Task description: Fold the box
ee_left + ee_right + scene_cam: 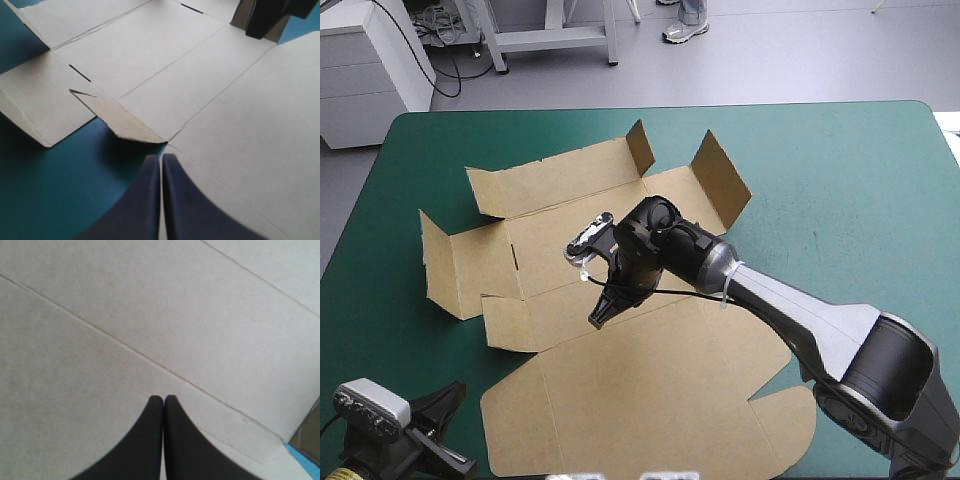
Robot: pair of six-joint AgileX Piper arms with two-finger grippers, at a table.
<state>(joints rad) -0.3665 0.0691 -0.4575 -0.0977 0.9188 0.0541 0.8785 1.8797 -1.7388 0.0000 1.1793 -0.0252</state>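
The brown box (650, 390), a cut sheet of cardboard, lies spread out in the middle of the teal-green counter (840, 180), and most of its panels are flat. Two far flaps (718, 180) stand up at an angle, and the left side panel (445, 265) is also a little raised. The right end effector (601, 314) points down at the centre of the sheet, with its two black fingers pressed together into one tip just beside a crease (125, 347); I cannot tell if the tip touches the board. The left end effector (161, 159) is low at the near left corner of the counter, its fingers also pressed together, just ahead of a small triangular flap (120, 120) that is tilted up from the counter.
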